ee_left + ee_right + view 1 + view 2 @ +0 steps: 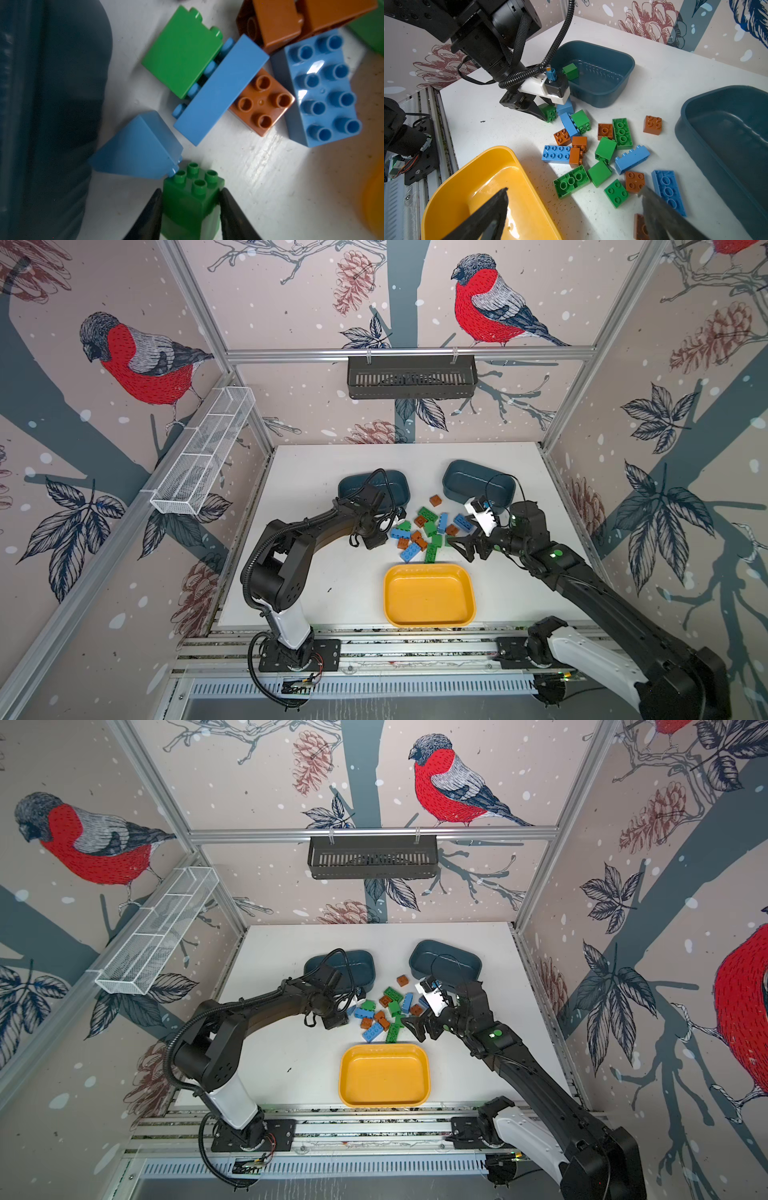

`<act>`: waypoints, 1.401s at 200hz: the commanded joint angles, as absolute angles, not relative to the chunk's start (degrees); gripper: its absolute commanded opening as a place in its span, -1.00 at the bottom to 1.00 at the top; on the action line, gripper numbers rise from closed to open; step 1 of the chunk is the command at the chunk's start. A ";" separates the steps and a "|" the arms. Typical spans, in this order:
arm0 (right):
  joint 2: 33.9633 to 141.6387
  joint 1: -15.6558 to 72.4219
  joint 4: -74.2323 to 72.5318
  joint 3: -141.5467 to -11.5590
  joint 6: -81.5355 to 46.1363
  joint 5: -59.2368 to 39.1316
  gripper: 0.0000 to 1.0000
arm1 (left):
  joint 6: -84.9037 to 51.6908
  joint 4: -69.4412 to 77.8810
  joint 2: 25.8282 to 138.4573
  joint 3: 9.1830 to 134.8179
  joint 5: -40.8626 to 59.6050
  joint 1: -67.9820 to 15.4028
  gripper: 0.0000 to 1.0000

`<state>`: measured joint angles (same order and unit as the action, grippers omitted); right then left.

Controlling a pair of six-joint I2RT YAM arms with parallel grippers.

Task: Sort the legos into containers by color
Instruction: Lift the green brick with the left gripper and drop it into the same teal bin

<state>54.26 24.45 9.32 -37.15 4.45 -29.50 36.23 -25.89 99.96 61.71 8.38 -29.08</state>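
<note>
Left wrist view, left gripper (190,192) pinching glossy green four-stud brick (190,212), right gripper (574,190) spread wide

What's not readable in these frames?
- Left gripper clamps a green brick; the left wrist view's edge cuts off its base, so lift-off is unclear.
- Teal tub by the left arm: arm and cable cover much of its floor in both top views.
- Other teal tub: cut off by the right wrist view's edge.
- Brown brick: half hidden behind a blurred finger of the right gripper.
</note>
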 commanded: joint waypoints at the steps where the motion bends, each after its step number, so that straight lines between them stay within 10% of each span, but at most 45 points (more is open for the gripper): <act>1: 53.92 24.49 9.76 -37.09 5.02 -29.10 0.99 | 38.23 -27.56 100.24 61.26 6.88 -29.18 -0.14; 90: 54.58 24.51 9.23 -36.74 5.27 -29.86 0.99 | 37.23 -28.04 100.60 61.49 5.80 -29.24 0.20; 192: 55.21 24.52 8.39 -36.56 5.18 -30.59 0.99 | 36.87 -28.98 101.45 62.78 8.48 -29.25 -0.41; 280: 56.05 24.26 8.04 -37.53 5.56 -31.33 0.99 | 28.59 -37.93 91.54 68.20 9.71 -27.63 -0.43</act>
